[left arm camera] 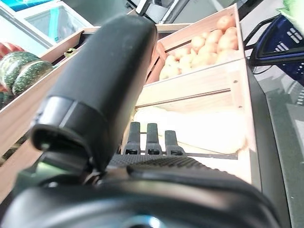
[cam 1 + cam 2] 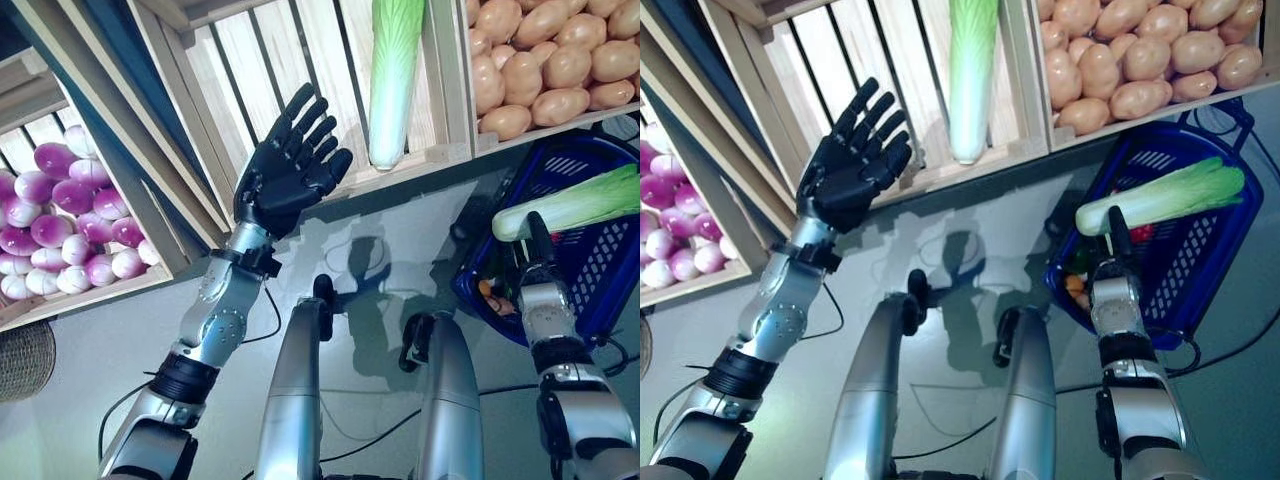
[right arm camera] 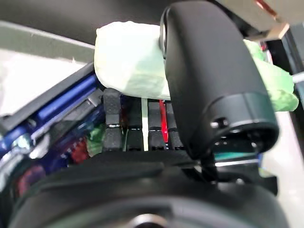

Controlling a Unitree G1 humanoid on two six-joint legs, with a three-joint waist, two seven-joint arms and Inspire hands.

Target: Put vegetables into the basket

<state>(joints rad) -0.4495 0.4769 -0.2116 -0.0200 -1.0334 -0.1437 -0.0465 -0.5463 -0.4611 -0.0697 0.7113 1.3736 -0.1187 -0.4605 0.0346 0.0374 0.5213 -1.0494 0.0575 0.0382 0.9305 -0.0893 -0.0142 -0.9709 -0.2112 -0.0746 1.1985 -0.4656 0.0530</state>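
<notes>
My right hand [image 2: 537, 252] is over the blue plastic basket [image 2: 603, 272] on the floor at the right. It is shut on a long green-and-white leafy vegetable [image 2: 590, 200], which lies crosswise above the basket's rim. In the right wrist view the thumb [image 3: 209, 80] lies over the vegetable [image 3: 128, 66] and the fingers [image 3: 114, 118] are under it. Small orange and red vegetables [image 2: 1075, 285] lie in the basket. My left hand [image 2: 285, 170] is open and empty, raised in front of a wooden crate, left of another long green-white vegetable [image 2: 393, 70].
The wooden stand's crates [image 2: 440, 100] run across the back, with a lower shelf [image 2: 120, 285] at the left. A woven basket [image 2: 22, 360] sits on the floor at far left. Grey floor [image 2: 380, 250] lies between the stand and the basket.
</notes>
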